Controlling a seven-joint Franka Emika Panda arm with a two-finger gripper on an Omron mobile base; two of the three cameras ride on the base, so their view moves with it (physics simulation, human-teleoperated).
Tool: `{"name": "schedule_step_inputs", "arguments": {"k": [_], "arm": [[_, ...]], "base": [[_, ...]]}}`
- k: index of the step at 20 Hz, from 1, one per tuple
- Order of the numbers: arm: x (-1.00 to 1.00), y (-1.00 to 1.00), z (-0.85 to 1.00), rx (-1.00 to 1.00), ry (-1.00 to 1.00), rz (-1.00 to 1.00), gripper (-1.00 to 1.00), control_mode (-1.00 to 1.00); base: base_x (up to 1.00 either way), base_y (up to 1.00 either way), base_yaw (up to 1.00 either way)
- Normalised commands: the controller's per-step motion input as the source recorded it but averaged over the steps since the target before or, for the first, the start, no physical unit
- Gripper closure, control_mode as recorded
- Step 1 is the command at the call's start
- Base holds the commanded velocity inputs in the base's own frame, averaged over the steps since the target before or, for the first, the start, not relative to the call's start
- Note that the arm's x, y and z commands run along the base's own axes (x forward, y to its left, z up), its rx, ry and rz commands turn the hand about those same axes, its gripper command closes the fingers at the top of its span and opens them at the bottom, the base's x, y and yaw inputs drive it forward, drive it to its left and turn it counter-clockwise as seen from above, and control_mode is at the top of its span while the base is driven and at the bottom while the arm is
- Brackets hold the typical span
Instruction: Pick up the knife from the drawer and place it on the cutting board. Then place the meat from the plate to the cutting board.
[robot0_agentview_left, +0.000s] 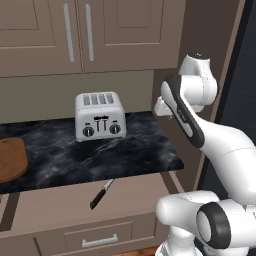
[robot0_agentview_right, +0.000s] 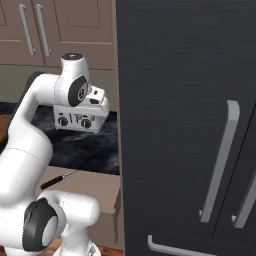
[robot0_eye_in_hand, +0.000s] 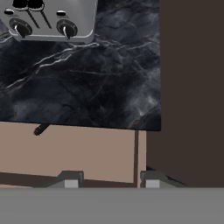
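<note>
So far we have grasped nothing: the knife (robot0_agentview_left: 102, 193) lies in the open drawer (robot0_agentview_left: 60, 207), just under the desk's (robot0_agentview_left: 125, 152) front edge. Our jaws stand partly open and empty high over the desk's right end, and the cutting board (robot0_agentview_left: 10, 159) waits bare at the left edge.

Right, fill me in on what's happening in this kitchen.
The arm is raised over the counter, and its gripper holds nothing, jaws apart. The knife lies untouched in the pulled-out drawer, below the dark marble counter and the toaster. The cutting board sits at the counter's left with nothing on the part that shows.
</note>
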Motion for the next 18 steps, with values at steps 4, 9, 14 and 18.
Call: {"name": "schedule_step_inputs", "arguments": {"k": [4,9,14,18], "arm": [[0.00,0.00,0.00,-0.01,0.00,0.00,-1.00,-1.00],[0.00,0.00,0.00,0.00,0.00,0.00,-1.00,-1.00],[0.00,0.00,0.00,0.00,0.00,0.00,-1.00,-1.00],[0.00,0.00,0.00,0.00,0.00,0.00,-1.00,-1.00]], "base": [[0.00,0.00,0.00],[0.00,0.00,0.00],[0.00,0.00,0.00],[0.00,0.00,0.00]]}}
